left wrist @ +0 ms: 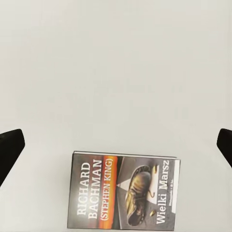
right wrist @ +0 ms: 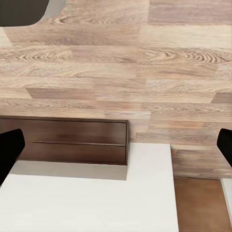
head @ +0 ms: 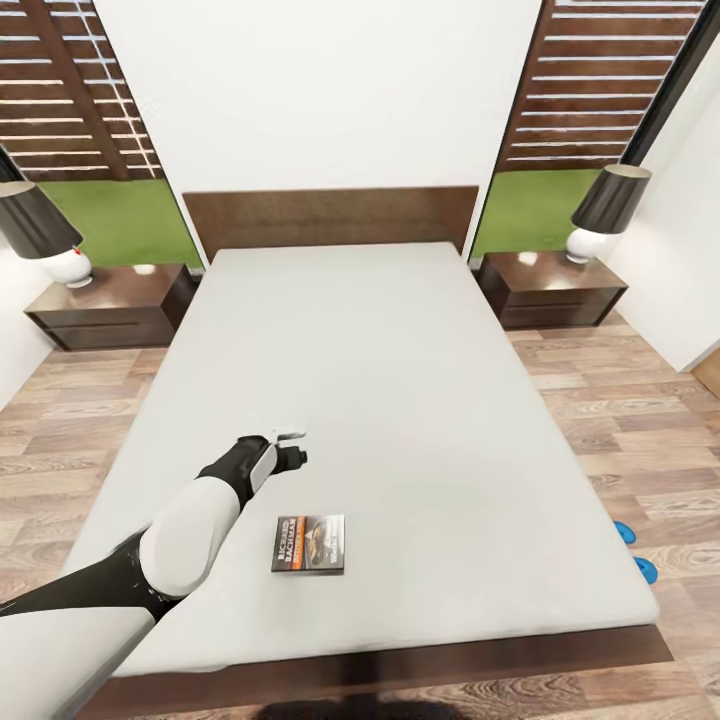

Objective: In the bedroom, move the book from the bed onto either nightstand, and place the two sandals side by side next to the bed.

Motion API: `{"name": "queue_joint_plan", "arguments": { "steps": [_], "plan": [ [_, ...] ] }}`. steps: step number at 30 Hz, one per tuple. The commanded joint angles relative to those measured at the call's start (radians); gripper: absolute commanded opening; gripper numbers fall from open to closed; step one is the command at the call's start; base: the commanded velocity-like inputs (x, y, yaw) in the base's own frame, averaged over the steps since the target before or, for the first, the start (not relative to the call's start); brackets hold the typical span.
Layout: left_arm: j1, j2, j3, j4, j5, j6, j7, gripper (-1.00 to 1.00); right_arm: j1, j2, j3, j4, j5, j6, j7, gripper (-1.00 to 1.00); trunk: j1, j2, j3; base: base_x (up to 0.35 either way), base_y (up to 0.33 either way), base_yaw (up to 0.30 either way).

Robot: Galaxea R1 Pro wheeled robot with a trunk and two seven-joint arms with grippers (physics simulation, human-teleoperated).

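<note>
**Head view: left claw above the mattress, book lying near the foot of the bed**

The bed (head: 400, 400) is a broad, smooth slab of pale grey-white mattress on a dark brown wooden frame, with a flat headboard (head: 330, 218) of the same grain against a white wall. On each side stands a low, glossy dark nightstand (head: 110, 308), the other one (head: 553, 288) near the right wall; each carries a lamp (head: 42, 232) with a dark conical shade and a rounded white base. The floor (head: 620, 420) is light wood plank with a strong grain.

The book (head: 309, 544), a thin rectangular paperback, lies flat on the mattress towards the foot end, just beside the left arm. In the left wrist view its cover (left wrist: 126, 192) reads "RICHARD BACHMAN (STEPHEN KING)" in white, partly on an orange band, and "Wielki Marsz" beside a photo of a worn shoe; its lower edge is just inside the frame.

The left claw (head: 291, 445) hangs over the bare mattress, apart from the book; its dark fingertips (left wrist: 9, 151) sit at opposite edges of the wrist view, spread wide.

Two bright blue sandals (head: 633, 550) peep out on the floor at the bed's right side, mostly hidden by the mattress edge.

In the right wrist view, the right claw (right wrist: 116, 147) is also spread wide, over plank floor, a dark wooden drawer front (right wrist: 67, 141) and a white panel I cannot identify.
</note>
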Motion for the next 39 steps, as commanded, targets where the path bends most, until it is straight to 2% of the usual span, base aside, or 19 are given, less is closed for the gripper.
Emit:
{"name": "queue_joint_plan", "arguments": {
  "steps": [1, 8, 14, 28, 39],
  "plan": [
    [0.000, -0.001, 0.003, -0.001, 0.001, 0.004, 0.003, 1.00, 0.000, -0.001, -0.007, 0.002, 0.010, -0.006, 0.002, 1.00, 0.001, -0.002, -0.003, 0.000, 0.000, 0.000],
    [-0.005, 0.000, 0.003, 0.000, 0.001, 0.003, 0.004, 1.00, 0.001, -0.002, -0.007, 0.002, 0.010, -0.005, 0.002, 1.00, 0.001, -0.002, -0.014, 0.000, 0.000, 0.000],
    [-0.046, 0.002, 0.003, -0.001, 0.001, 0.012, 0.011, 1.00, 0.003, -0.003, -0.007, 0.002, 0.010, -0.003, 0.002, 1.00, 0.001, -0.002, -0.023, 0.000, 0.000, 0.000],
    [-0.087, 0.001, 0.003, -0.001, 0.003, 0.016, 0.014, 1.00, 0.034, -0.005, -0.007, 0.002, 0.010, -0.002, 0.002, 1.00, 0.001, -0.002, -0.046, 0.000, 0.000, 0.000],
    [-0.097, -0.001, 0.003, 0.000, 0.005, 0.015, 0.005, 1.00, 0.044, -0.006, -0.007, 0.002, 0.010, -0.001, 0.002, 1.00, 0.001, -0.002, -0.064, 0.000, 0.000, 0.000]
  ]
}}
